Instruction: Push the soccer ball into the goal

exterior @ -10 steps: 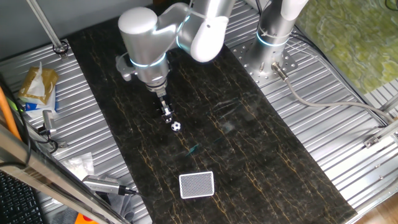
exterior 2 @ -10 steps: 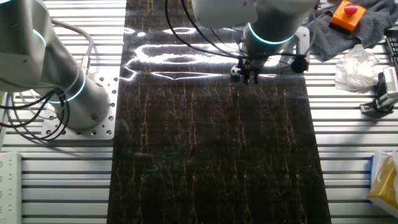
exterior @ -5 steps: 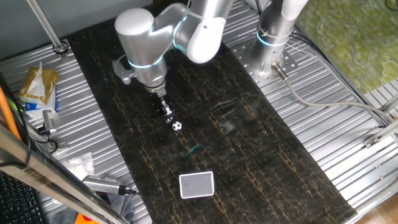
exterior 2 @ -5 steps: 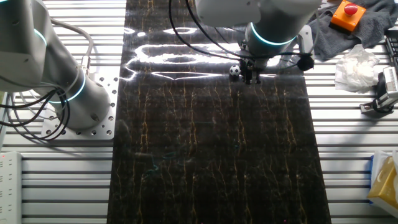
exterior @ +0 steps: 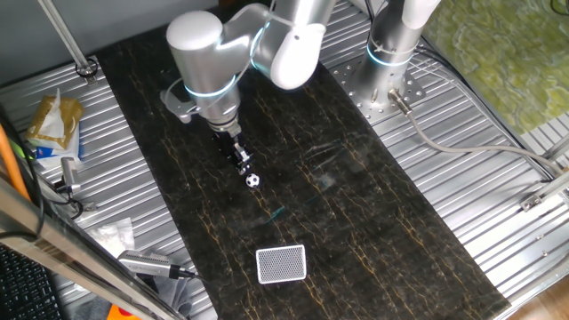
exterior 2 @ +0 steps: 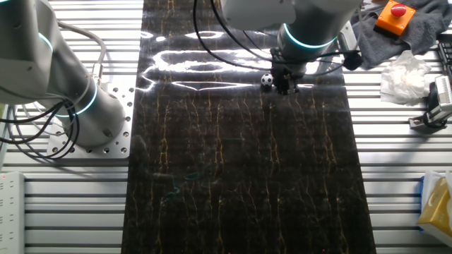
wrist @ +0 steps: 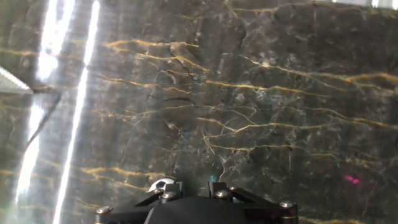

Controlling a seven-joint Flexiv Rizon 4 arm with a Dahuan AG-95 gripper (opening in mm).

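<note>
Here, 1 tiny white soccer ball with black patches (exterior: 253, 180) lies on the dark marble-patterned mat with gold veins (exterior: 356, 222), and 1 small white-framed goal with grey mesh netting (exterior: 281, 264) sits on the same mat, nearer the camera in the one fixed view and well apart from the ball. Nothing lies inside the goal. The other fixed view shows the ball (exterior 2: 265, 80) but no goal.

1 black two-finger gripper (exterior: 242, 164) hangs from the silver arm with a glowing blue ring (exterior: 206, 67), its tip low at the mat and just beside the ball, on the ball's far side from the goal. In the other fixed view the gripper (exterior 2: 284, 85) stands just right of the ball. Whether they touch cannot be told. The jaws stand a little apart; the hand view shows the black gripper body (wrist: 199, 208) at the bottom edge and a gap between its two fingertips, with a small pale rounded shape at its left.

The same silver arm's base (exterior: 391, 44) stands on the slatted metal table (exterior: 498, 213), far right of the mat.
</note>
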